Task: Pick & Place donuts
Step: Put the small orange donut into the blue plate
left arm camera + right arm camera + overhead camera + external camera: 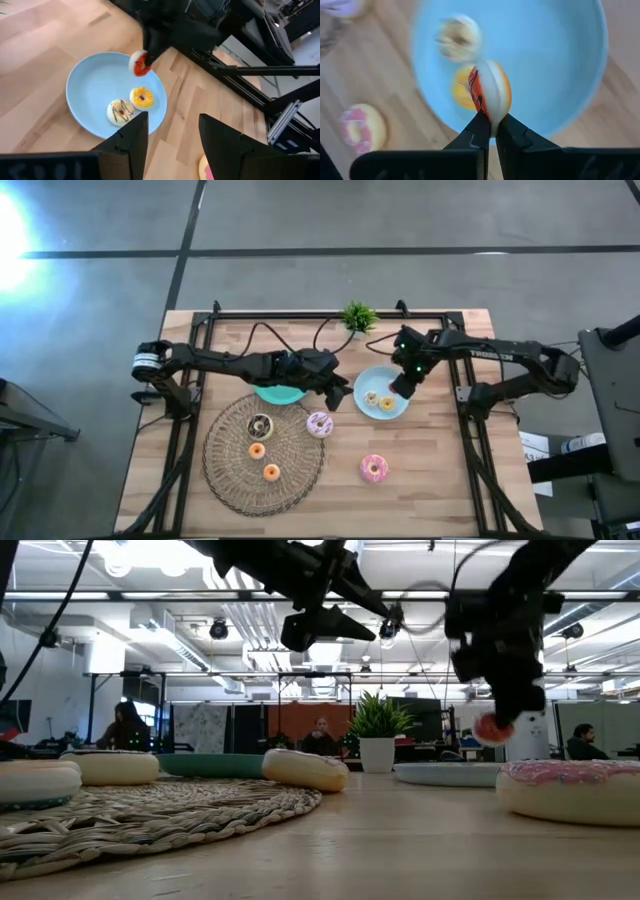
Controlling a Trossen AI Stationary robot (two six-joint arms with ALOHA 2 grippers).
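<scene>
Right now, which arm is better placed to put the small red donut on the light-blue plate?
The right arm. Its gripper is shut on the small red donut and hangs directly above the light-blue plate. The left gripper is open and empty, beside the plate.

Woven mat (262,451); two plates (teal (279,394), light-blue (381,391)); plant (358,317)

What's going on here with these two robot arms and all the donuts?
The right end effector holds a tiny red-and-white donut above the light-blue plate, where two small donuts already lie. The left end effector hovers open nearby, holding nothing. Other donuts sit on the woven mat, and a bright pink donut lies on the bare table.
</scene>
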